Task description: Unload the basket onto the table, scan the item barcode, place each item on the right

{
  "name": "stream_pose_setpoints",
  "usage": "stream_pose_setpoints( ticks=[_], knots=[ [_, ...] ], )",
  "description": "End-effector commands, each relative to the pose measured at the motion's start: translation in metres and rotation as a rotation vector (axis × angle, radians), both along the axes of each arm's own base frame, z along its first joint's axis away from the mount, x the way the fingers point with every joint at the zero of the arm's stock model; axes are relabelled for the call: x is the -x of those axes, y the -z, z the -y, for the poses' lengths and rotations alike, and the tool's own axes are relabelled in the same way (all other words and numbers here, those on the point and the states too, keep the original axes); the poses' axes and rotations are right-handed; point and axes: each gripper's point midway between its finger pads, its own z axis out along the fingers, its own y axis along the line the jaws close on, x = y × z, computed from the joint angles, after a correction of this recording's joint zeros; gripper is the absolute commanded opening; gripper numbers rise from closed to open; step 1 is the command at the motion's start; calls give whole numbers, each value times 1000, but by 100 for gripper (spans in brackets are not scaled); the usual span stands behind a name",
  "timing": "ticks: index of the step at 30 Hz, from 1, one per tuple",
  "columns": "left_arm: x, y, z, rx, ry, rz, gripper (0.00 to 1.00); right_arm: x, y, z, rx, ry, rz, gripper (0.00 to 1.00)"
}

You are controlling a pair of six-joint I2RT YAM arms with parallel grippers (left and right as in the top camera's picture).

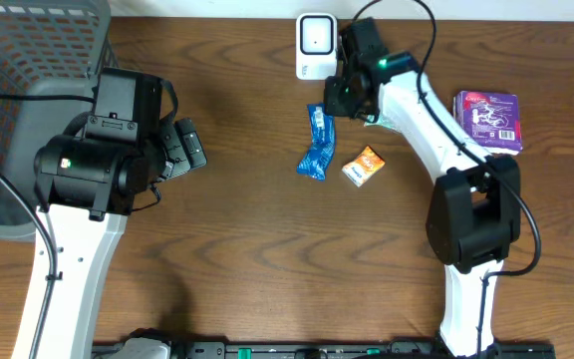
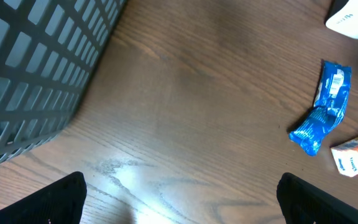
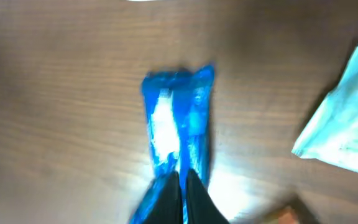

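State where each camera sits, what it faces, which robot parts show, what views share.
Overhead: above the table, facing straight down; left arm, right arm show.
Left wrist: facing the table, basket to blue wrapper; open jaws' tips in bottom corners.
Right wrist: close above the wrapper; shut jaws bottom centre.
Shared: all three show the wrapper.

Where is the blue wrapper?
In the overhead view, the blue wrapper lies mid-table, just left of the orange packet, with the white scanner beyond it.

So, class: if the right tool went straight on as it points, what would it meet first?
Most likely the blue wrapper, lying just beyond the shut right tool; the view is blurred, so the gap is unclear.
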Motion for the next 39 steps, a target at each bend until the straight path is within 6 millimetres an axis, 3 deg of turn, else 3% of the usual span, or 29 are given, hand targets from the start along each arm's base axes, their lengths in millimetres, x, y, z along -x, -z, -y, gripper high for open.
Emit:
stream_pose_setpoints(
  ticks=[1, 5, 15, 19, 24, 28, 30, 33, 34, 36, 39],
  knots=[
    [1, -4, -4, -15, -6, 13, 98, 28, -1, -22, -78, -113, -95, 2],
    [1, -4, -4, -15, -6, 13, 98, 52, 20, -23, -15, -150, -162, 1],
    [1, -4, -4, -15, -6, 13, 98, 87, 86, -29, 75, -162, -203, 1],
    [1, -4, -4, -15, -6, 13, 98, 95, 92, -16, 126, -138, -237, 1],
    [1, -4, -4, -15, -6, 13, 98, 87, 58, -2, 144, -103, -221, 1],
    [1, -4, -4, -15, -6, 13, 98, 72, 8, 16, 179, -94, -141, 7],
    [1, -4, -4, -15, -6, 13, 98, 65, -17, 26, 201, -84, -93, 28],
    [1, -4, -4, -15, -6, 13, 98, 57, -51, 53, 254, -19, -15, 68],
    [1, -4, -4, -15, -6, 13, 98, 56, -56, 60, 264, -4, -2, 77],
    [1, -4, -4, -15, -6, 13, 98, 52, -69, 84, 301, 51, 25, 89],
    [1, -4, -4, -15, -6, 13, 98, 48, -76, 122, 344, 134, 27, 95]
  ],
)
